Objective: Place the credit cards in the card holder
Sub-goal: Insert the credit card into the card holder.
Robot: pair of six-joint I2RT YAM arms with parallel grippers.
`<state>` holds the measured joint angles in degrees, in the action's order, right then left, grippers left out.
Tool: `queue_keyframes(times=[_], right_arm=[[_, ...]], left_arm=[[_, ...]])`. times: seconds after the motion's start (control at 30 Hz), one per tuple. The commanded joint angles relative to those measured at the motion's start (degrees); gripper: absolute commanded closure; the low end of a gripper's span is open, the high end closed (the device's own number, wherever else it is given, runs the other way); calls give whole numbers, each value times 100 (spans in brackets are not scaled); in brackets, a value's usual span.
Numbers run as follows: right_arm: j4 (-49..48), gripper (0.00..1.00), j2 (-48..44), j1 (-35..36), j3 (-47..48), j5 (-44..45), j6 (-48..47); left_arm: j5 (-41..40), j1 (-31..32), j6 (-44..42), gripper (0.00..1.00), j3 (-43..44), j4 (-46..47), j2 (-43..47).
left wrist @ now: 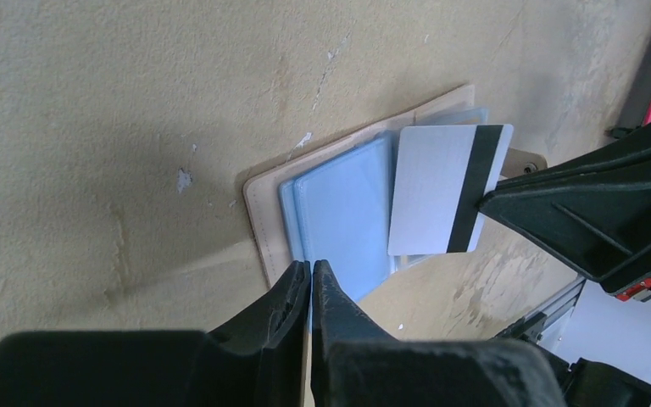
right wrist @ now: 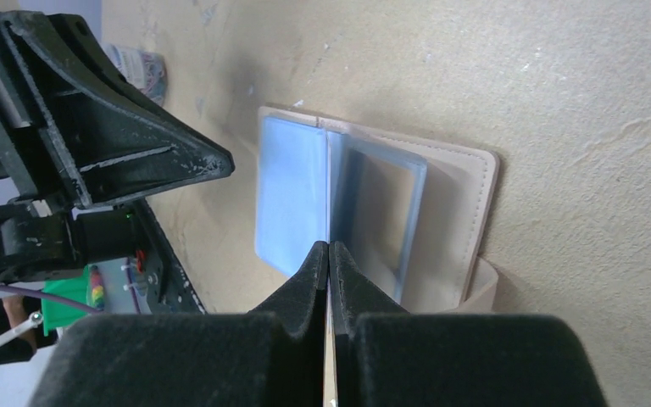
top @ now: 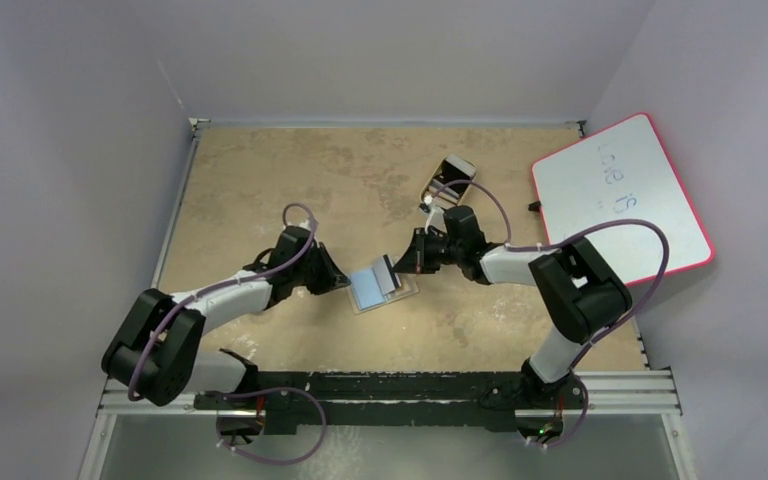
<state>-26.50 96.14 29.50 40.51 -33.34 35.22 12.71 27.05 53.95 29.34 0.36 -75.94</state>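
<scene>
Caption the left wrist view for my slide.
Left gripper pinches the blue sleeves of the open wallet; right gripper holds a striped card over it.

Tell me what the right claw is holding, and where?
The right gripper pinches the thin white rectangular plastic card with a black stripe by its striped edge.

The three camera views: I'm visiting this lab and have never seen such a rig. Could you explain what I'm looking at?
Two robot arms with two-finger grippers stand at a table. The wide picture looks down from above; the other two come from wrist cameras. An open tan card holder lies in the middle, a whiteboard and an open box with cards in it farther off. The right gripper is shut on a white card with a black stripe. The left gripper is shut, seemingly pinching the holder's own pale blue sleeves.
</scene>
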Motion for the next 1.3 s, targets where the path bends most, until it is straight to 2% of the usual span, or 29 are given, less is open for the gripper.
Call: queue_keyframes(times=[0.0, 0.53, 1.27], right_arm=[[-287, 100, 114, -27, 91, 55, 44], [-18, 100, 67, -32, -198, 241, 218], [-704, 100, 364, 71, -383, 203, 680]], left_arm=[[20, 64, 1, 97, 3, 366, -108], [-433, 161, 28, 100, -109, 130, -351], [-464, 187, 187, 100, -242, 204, -334]])
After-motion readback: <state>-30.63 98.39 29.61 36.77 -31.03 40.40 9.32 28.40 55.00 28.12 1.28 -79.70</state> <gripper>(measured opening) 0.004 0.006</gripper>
